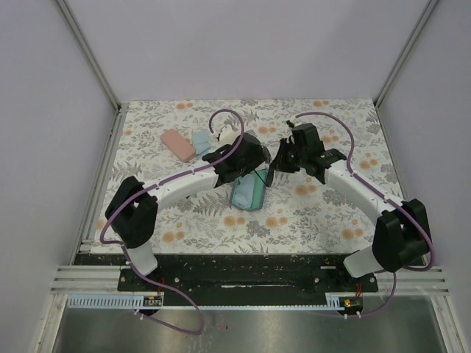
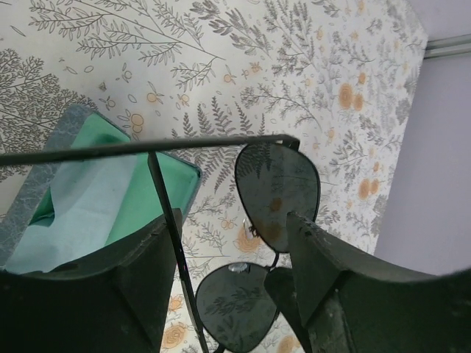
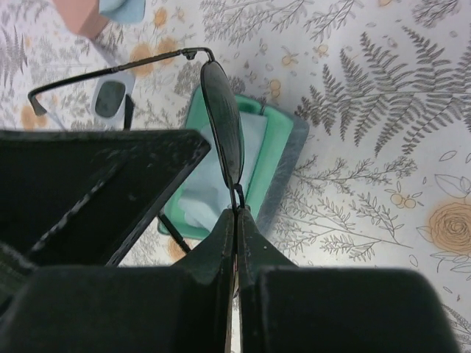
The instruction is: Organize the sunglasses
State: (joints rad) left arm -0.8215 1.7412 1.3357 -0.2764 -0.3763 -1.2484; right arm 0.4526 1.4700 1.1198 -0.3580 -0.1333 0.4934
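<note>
Right wrist view has the black-framed sunglasses (image 3: 224, 125) held aloft, the right claw (image 3: 237, 215) pinching them at the bridge. The left claw (image 2: 227, 228) is spread, one unfolded temple running between its fingers (image 2: 147, 287). Below sits the open green-lined case (image 3: 288, 156) on the table (image 3: 383, 184); the whitish pair (image 3: 110, 99) lies further off. Folding seems the step in hand: next, swing that temple shut without bending the thin frame.

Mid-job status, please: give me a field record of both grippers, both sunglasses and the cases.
right gripper: shut on thin black-frame sunglasses
left gripper: open, fingers flanking that frame
grey-blue oblong case: open, green-lined, pale cloth inside
whitish-frame sunglasses: on table, ungripped
pink oblong case: on table, apart from both grippers
</note>
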